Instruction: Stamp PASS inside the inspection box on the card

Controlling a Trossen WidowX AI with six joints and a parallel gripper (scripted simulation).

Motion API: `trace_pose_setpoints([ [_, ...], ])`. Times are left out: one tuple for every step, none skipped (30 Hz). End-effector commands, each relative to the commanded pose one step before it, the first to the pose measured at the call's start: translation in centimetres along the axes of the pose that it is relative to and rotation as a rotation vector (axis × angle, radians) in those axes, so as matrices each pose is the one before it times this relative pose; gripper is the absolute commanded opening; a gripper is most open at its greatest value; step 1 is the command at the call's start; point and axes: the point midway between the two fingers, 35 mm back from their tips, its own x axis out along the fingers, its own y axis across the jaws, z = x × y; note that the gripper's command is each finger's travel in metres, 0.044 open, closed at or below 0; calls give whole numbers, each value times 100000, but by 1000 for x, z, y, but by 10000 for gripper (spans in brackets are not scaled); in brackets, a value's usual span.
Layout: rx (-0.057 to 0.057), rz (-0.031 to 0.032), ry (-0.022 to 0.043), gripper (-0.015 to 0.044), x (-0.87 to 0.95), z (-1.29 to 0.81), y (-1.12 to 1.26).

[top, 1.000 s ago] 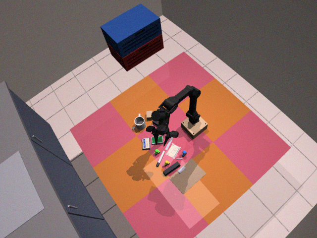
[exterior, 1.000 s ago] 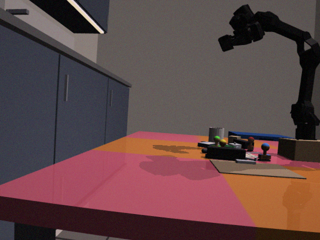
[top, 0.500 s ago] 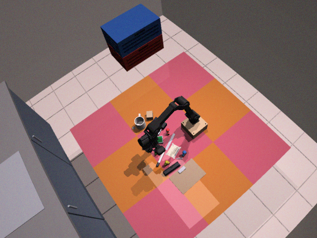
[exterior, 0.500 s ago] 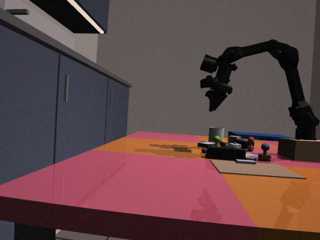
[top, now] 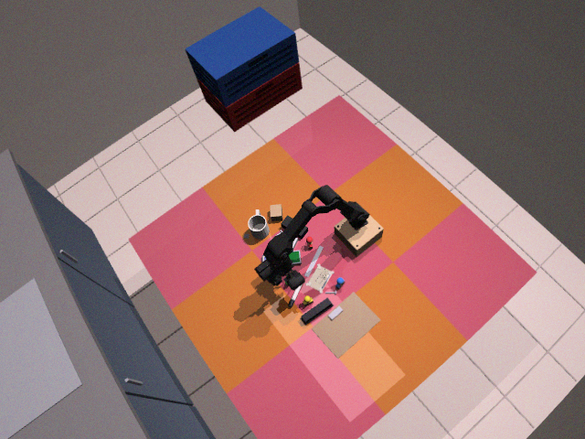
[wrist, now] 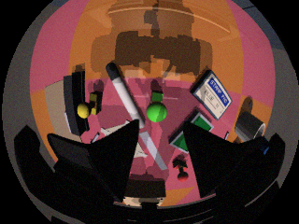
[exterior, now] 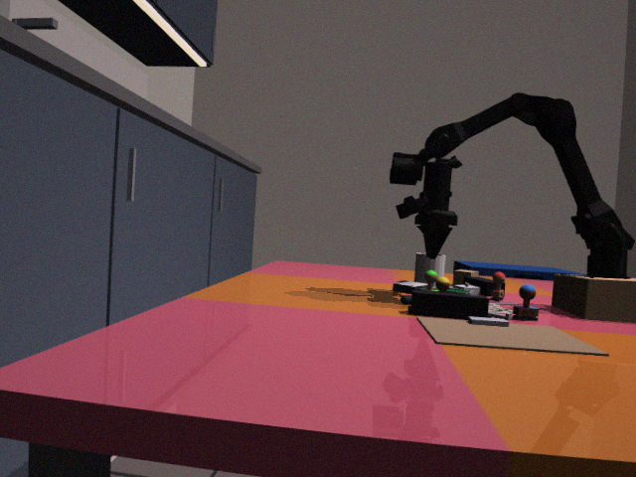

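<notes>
Poised nose-down over the clutter on the pink-and-orange bench (exterior: pixel 287 354), with the gripper (wrist: pixel 160 127) roughly half open and nothing between its fingers. Hovering clear of the bench, above a green-knobbed stamp (wrist: pixel 157 112) standing upright between a white marker (wrist: pixel 125 96) and a green ink pad (top: pixel 295 257). Seen from the wrist with that green knob framed in the gap between the two dark fingers, not touched by either. Lettering on the stamps too small to read, so no telling which says PASS. Ringed by three more upright stamps: red-knobbed (top: pixel 309 240), blue-knobbed (top: pixel 340 282) and yellow-knobbed (top: pixel 308 299). Flat beside the blue one, the inspection card (top: pixel 319 276); off near the arm's elbow, a white mug (top: pixel 258 225).
</notes>
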Motion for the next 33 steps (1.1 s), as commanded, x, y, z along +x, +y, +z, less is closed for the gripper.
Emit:
trace_pose_setpoints([
  [452, -494, 964, 219, 818, -116, -47],
  [0, 0, 0, 219, 165, 12, 10],
  [0, 0, 0, 219, 165, 11, 10],
  [0, 0, 0, 219, 165, 10, 10],
  [0, 0, 0, 219, 165, 9, 10],
  [0, 0, 0, 219, 165, 8, 10],
  [0, 0, 0, 219, 165, 8, 11],
  [0, 0, 0, 219, 165, 7, 11],
  [0, 0, 0, 219, 165, 6, 11],
  [0, 0, 0, 219, 164, 5, 11],
  [0, 0, 0, 219, 164, 4, 11],
  [0, 0, 0, 219, 164, 3, 11],
  [0, 0, 0, 219, 164, 2, 11],
  [0, 0, 0, 219, 164, 2, 11],
  [0, 0, 0, 219, 164, 1, 11],
  [0, 0, 1, 219, 164, 0, 10],
  [0, 0, 1, 219, 163, -1, 10],
  [0, 0, 1, 219, 163, -2, 10],
  [0, 0, 1, 219, 163, -3, 10],
  [0, 0, 1, 219, 163, -4, 10],
  [0, 0, 1, 219, 163, -4, 10],
  [0, 0, 1, 219, 163, -5, 10],
  [0, 0, 1, 219, 162, -6, 10],
  [0, 0, 1, 219, 162, -7, 10],
  [0, 0, 1, 219, 162, -8, 10],
  [0, 0, 1, 219, 162, -9, 10],
  [0, 0, 1, 219, 162, -9, 10],
  [0, 0, 1, 219, 161, -10, 10],
  [0, 0, 1, 219, 161, -11, 10],
  [0, 0, 2, 219, 161, -12, 10],
  [0, 0, 2, 219, 161, -13, 10],
  [0, 0, 2, 219, 161, -14, 10],
  [0, 0, 2, 219, 161, -14, 10],
])
